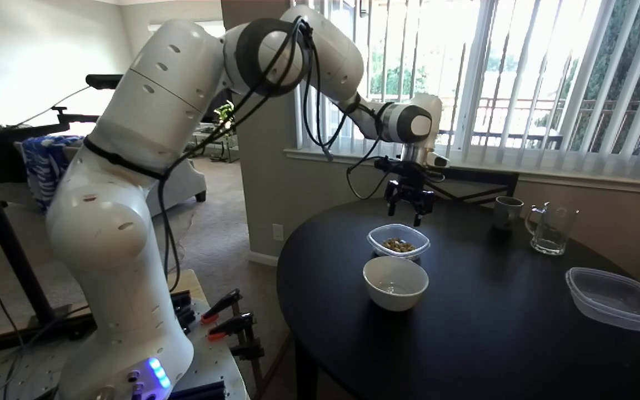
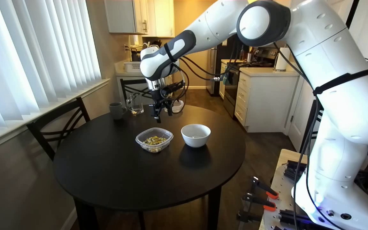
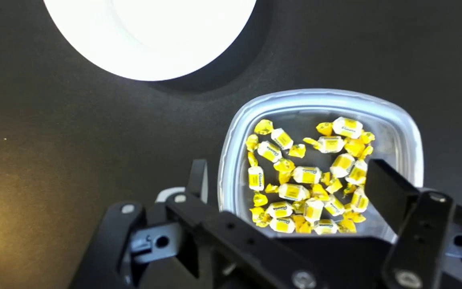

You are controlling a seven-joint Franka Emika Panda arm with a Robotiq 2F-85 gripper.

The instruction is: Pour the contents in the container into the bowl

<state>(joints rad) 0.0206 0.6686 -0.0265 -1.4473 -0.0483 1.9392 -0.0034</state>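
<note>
A: What does the container look like?

B: The container (image 3: 327, 100), a see-through tub with rounded corners and a pale, flared rim, sits flat on a round dark table (image 2: 123, 179). Candies (image 3: 307, 175) in twisted yellow-and-white wrappers lie loosely across its floor.

A: And where is it from the gripper?

B: Directly below. The black gripper (image 1: 405, 216) hangs over the container in both exterior views, pointing down, its tips apart from the rim. Its jaws stand wide. In the wrist view the candies show between them: one finger (image 3: 196, 178) appears just outside the rim, while the opposite one crosses in front of the rim on its own side.

A: How much room surrounds it?

B: The white bowl (image 2: 195, 141), round and opaque, stands upright just beside the container, a strip of tabletop visible between them. Of the pair, the bowl is closer to the robot base (image 2: 334, 195); the container rests well in from the table's edge. Open tabletop stretches from it toward a grey mug (image 2: 117, 111) and a glass mug (image 1: 553, 230), both well apart near the rim. A larger plastic tub (image 1: 603, 312) sits farther around, and a chair (image 2: 56, 115) backs the window-side edge.
</note>
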